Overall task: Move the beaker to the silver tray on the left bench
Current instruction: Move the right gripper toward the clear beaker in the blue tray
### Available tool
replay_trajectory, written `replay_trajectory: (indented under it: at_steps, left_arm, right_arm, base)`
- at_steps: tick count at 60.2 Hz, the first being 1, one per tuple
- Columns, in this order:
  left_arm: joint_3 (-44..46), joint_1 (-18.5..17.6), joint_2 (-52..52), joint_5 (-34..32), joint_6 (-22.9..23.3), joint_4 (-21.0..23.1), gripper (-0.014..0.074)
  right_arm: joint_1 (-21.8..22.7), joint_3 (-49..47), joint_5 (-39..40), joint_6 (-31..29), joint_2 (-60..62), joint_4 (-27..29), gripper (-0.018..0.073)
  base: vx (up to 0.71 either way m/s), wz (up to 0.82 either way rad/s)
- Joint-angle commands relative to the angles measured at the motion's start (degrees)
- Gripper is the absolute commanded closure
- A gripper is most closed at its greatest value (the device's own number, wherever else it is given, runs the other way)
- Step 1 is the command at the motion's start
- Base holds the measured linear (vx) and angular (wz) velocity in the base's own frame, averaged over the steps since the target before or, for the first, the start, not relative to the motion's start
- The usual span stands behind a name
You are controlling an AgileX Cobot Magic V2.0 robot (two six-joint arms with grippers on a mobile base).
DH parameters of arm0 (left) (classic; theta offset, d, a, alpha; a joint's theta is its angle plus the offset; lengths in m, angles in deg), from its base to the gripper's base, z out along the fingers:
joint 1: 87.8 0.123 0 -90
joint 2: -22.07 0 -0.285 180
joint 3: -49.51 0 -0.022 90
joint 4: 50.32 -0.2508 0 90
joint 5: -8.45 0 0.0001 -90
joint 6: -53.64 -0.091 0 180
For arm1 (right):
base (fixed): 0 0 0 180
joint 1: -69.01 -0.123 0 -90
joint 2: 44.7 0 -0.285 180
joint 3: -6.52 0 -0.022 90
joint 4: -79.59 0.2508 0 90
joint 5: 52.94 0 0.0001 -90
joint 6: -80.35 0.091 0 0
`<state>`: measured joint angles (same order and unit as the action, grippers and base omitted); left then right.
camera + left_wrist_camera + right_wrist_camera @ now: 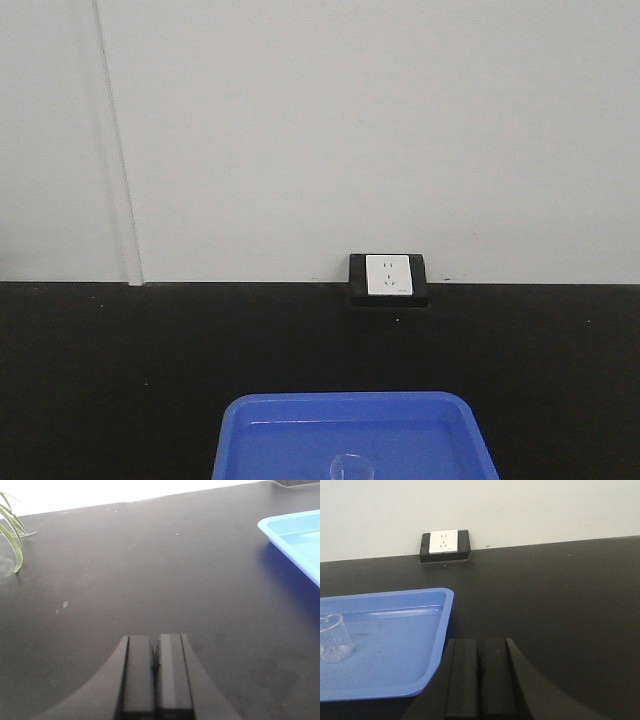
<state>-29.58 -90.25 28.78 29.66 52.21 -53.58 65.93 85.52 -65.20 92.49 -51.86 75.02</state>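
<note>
The beaker (335, 637) stood in the blue tray (395, 655), well left of my right gripper (479, 647), whose fingers were pressed together, empty; the left gripper (155, 647) likewise. I judged it light, slick, fragile glass, best pinched gently across the wall below the rim. No silver tray showed.

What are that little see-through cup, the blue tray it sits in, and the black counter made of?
The beaker looks like clear glass: transparent, thin-walled, with bright glints on its rim, though clear plastic cannot be ruled out. The blue tray seems moulded plastic: uniform colour, rounded corners, soft sheen. The bench top is matte black, probably laminate or resin; it barely reflects.
</note>
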Motion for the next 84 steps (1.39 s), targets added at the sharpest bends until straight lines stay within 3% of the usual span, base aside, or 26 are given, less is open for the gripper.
replay_trajectory:
  at_steps: [1, 17, 27, 34, 57, 76, 84]
  left_arm:
    - [-1.14, -0.45, -0.41, -4.31, 0.1, 0.15, 0.0595]
    - [-1.14, -0.45, -0.41, -4.31, 0.1, 0.15, 0.0595]
    - [-1.14, -0.45, -0.41, -4.31, 0.1, 0.15, 0.0595]
    - [-1.14, -0.45, -0.41, -4.31, 0.1, 0.15, 0.0595]
    - [-1.14, -0.45, -0.41, -4.31, 0.1, 0.15, 0.0595]
    - [-1.14, -0.45, -0.41, -4.31, 0.1, 0.15, 0.0595]
    - [-1.14, -0.45, -0.41, -4.31, 0.1, 0.15, 0.0595]
  right_arm:
    - [0.29, 0.31, 4.82, -0.35, 0.71, -0.61, 0.0571]
    - [0.29, 0.31, 8.19, -0.29, 0.71, -0.61, 0.0571]
    - [0.29, -0.64, 20.2, -0.99, 0.65, -1.02, 0.0571]
    - [0.29, -5.65, 23.28, -1.19, -1.05, -1.02, 0.0571]
    - [0.29, -31.81, 24.28, -1.82, -36.04, -1.03, 0.0571]
    - [0.29, -34.53, 24.99, -1.33, -49.97, -0.78, 0.0557]
    - [0.29, -34.53, 23.47, -1.1, -50.88, -0.78, 0.05]
  base:
    - [0.0, 0.0]
    - [0.0, 0.0]
    - [0.0, 0.0]
    - [0.0, 0.0]
    - [0.0, 0.0]
    - [0.0, 0.0]
    - [0.0, 0.0]
